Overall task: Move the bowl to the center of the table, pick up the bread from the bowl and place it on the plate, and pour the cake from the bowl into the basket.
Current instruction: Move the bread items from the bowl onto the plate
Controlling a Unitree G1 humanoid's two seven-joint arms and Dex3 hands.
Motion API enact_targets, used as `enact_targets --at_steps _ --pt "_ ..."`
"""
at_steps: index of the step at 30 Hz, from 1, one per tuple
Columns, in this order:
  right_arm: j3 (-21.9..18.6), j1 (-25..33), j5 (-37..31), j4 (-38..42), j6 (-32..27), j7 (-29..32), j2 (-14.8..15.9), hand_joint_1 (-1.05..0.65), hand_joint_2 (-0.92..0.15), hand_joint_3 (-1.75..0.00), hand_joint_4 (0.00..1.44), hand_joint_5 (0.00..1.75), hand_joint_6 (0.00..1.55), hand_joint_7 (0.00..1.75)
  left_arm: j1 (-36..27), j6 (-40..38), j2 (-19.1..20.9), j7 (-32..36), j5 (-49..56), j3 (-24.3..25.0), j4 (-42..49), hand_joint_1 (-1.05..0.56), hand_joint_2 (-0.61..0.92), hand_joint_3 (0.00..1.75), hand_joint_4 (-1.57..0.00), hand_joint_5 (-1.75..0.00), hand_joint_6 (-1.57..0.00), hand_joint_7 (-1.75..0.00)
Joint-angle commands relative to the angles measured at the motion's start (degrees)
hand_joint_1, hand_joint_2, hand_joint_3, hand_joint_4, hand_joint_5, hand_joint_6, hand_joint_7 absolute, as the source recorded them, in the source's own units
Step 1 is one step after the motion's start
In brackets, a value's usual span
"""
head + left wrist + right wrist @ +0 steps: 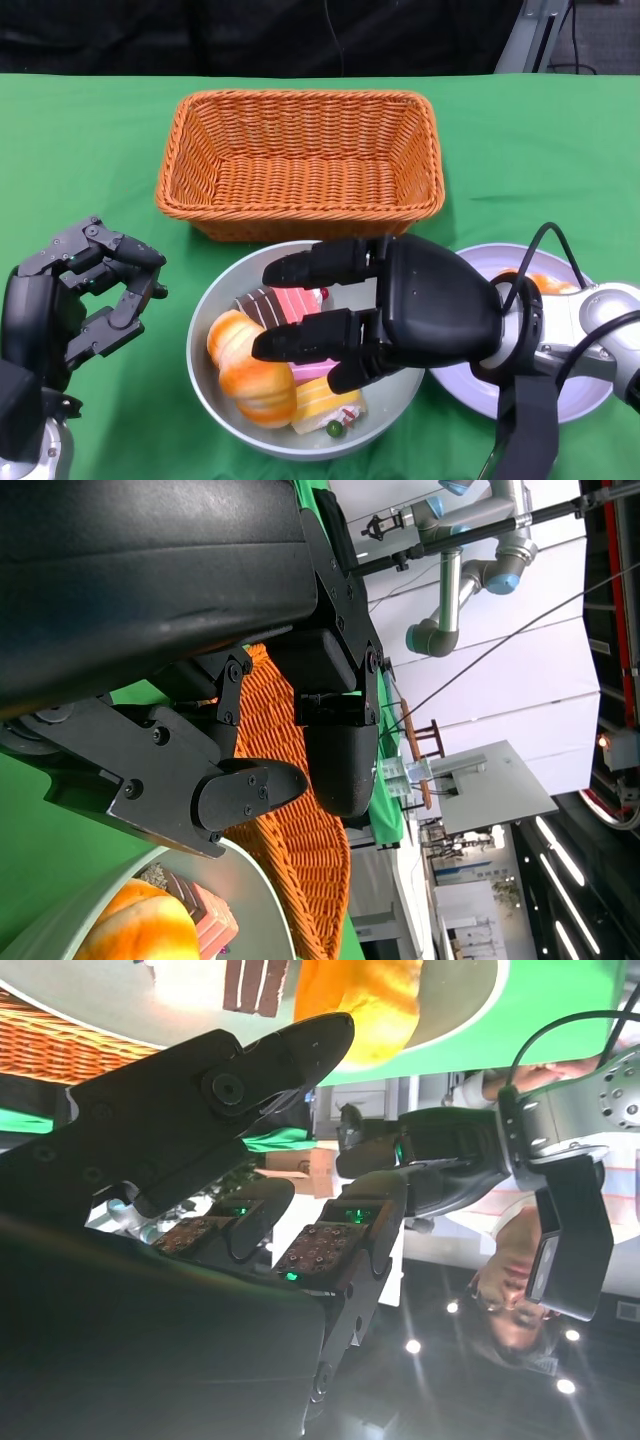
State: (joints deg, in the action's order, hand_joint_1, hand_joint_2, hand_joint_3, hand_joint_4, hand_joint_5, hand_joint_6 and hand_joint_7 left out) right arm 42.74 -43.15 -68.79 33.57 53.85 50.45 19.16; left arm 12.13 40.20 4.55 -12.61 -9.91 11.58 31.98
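Closest to the head camera, the right hand [375,310] reaches in from the lower right and hovers over a pale bowl [215,400], its black fingers spread apart and stretched leftward above the food, gripping nothing. Under and just left of those fingers lies the bread [250,375], an orange-glazed roll resting against the bowl's left inner wall. Beside it sit pieces of cake [290,303]: a chocolate-striped slice, a pink one and a yellow one, partly hidden by the hand. The bowl stands on the green bench [90,150], just in front of a woven orange basket [300,160]. A white plate [575,395] lies just right of the bowl, mostly covered by the right forearm. The left hand [85,300] is held off the bowl's left side, apart from it, with fingers curled loosely around empty air. The right wrist view adds what the head view cannot: the undersides of the right hand's fingers [330,1245] with nothing between them, and the bread [360,1005] and a striped cake slice [255,985] just beyond the fingertips. It also shows a person beside the bench. The left wrist view shows the left hand's fingers [335,740] parted and empty, with the basket's side [300,830] beyond them and the bread [135,930] inside the bowl's rim [250,890] at the edge of the frame.
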Motion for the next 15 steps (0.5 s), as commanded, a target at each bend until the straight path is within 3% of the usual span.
enact_targets --at_steps 1,11,15 --pt "1.2 -2.3 -0.8 0.4 0.5 1.0 0.1 -0.61 -0.79 -0.01 0.73 0.01 0.75 0.0 -0.1 -1.3 0.5 -0.9 -2.1 0.5 -0.9 -0.12 0.8 0.58 -0.77 -1.41 -0.85 -1.08" --pt "5.1 -5.3 -2.8 3.1 1.0 3.2 -1.3 -0.64 -0.8 0.0 0.65 0.0 0.74 0.0 0.4 -1.4 0.7 -0.4 -1.4 0.6 -0.4 -0.11 0.82 0.53 -0.78 -1.44 -0.86 -1.07" --pt "6.5 -6.3 -3.2 4.3 1.0 4.2 -2.0 -0.66 -0.79 0.0 0.63 0.0 0.75 0.01 0.9 -0.2 0.9 -0.2 -0.7 0.7 0.8 -0.12 0.77 0.61 -0.77 -1.45 -0.85 -1.07"
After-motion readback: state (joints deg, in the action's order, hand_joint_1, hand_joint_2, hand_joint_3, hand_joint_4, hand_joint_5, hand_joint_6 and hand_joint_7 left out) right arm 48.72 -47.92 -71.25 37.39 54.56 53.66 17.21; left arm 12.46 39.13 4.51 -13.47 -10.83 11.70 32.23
